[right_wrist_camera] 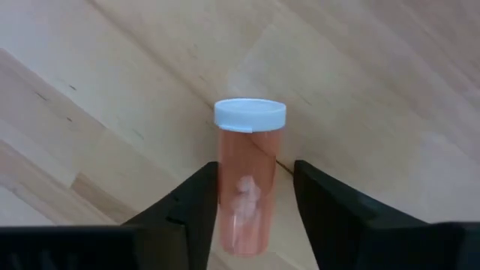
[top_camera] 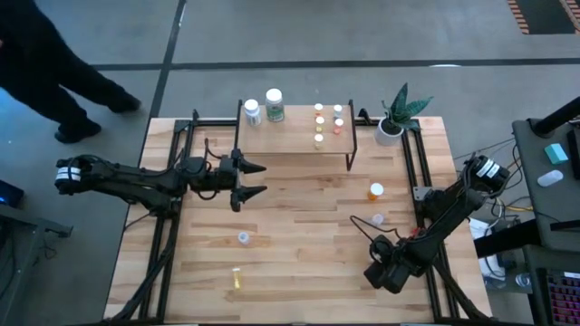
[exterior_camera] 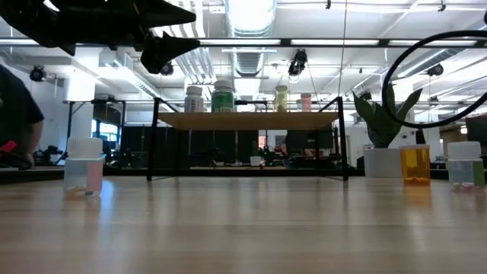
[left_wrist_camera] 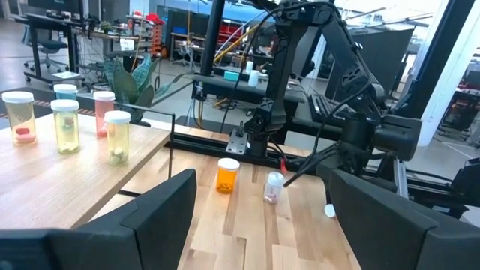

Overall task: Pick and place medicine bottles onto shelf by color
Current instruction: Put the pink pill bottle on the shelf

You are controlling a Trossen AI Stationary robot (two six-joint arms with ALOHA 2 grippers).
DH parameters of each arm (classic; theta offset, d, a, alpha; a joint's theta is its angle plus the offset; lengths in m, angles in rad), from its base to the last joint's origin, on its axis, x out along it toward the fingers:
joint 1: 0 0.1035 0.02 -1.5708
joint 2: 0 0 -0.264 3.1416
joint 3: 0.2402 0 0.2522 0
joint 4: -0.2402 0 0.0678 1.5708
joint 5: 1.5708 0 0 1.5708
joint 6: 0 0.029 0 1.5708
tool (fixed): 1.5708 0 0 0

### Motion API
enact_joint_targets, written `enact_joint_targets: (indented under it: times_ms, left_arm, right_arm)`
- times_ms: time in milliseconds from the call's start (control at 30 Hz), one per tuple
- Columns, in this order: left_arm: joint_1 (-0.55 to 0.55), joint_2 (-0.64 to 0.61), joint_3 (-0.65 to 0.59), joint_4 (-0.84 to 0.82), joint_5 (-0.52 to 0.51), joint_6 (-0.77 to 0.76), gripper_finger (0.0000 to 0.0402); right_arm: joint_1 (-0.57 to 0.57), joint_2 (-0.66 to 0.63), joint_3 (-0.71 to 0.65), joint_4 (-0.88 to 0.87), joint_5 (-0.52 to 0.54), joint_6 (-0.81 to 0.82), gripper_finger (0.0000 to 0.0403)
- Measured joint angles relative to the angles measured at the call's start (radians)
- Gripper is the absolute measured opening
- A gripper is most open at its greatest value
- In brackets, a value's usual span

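The shelf [top_camera: 294,136] stands at the table's far middle and carries two larger medicine bottles [top_camera: 263,109], one white and one green, and several small ones [top_camera: 326,122]. My left gripper [top_camera: 258,179] is open and empty, raised in front of the shelf's left end. My right gripper [top_camera: 385,272] is open near the table's near right corner. Its fingers stand on either side of an orange-red bottle [right_wrist_camera: 247,187] with a white cap, which seems to lie on its side on the table. An orange bottle [top_camera: 375,191], a clear one [top_camera: 377,219] and another clear one [top_camera: 243,237] stand on the table. A yellow one [top_camera: 236,278] lies on it. My right gripper comes at the orange-red bottle from above, its fingers across the bottle's body. One finger [right_wrist_camera: 199,202] lies close against the bottle's side; I cannot tell whether it touches. A gap shows between the other finger [right_wrist_camera: 319,202] and the bottle.
A plant in a white pot [top_camera: 390,131] stands at the shelf's right end. Black rails [top_camera: 412,172] run along the table's left and right sides. A person [top_camera: 45,63] stands beyond the far left corner. Bare wood lies in the table's middle.
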Motion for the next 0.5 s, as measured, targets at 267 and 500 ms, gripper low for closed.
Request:
enact_joint_targets:
  times_ms: [267, 500]
  left_arm:
    - [0.000, -0.001, 0.000, 0.001, 0.000, 0.000, 0.0288]
    - [0.000, 0.004, -0.001, 0.000, 0.000, 0.000, 0.0288]
  right_arm:
    - [0.000, -0.021, 0.032, -0.049, -0.014, -0.039, 0.0137]
    - [-0.004, -0.023, 0.033, -0.058, 0.000, -0.047, 0.0135]
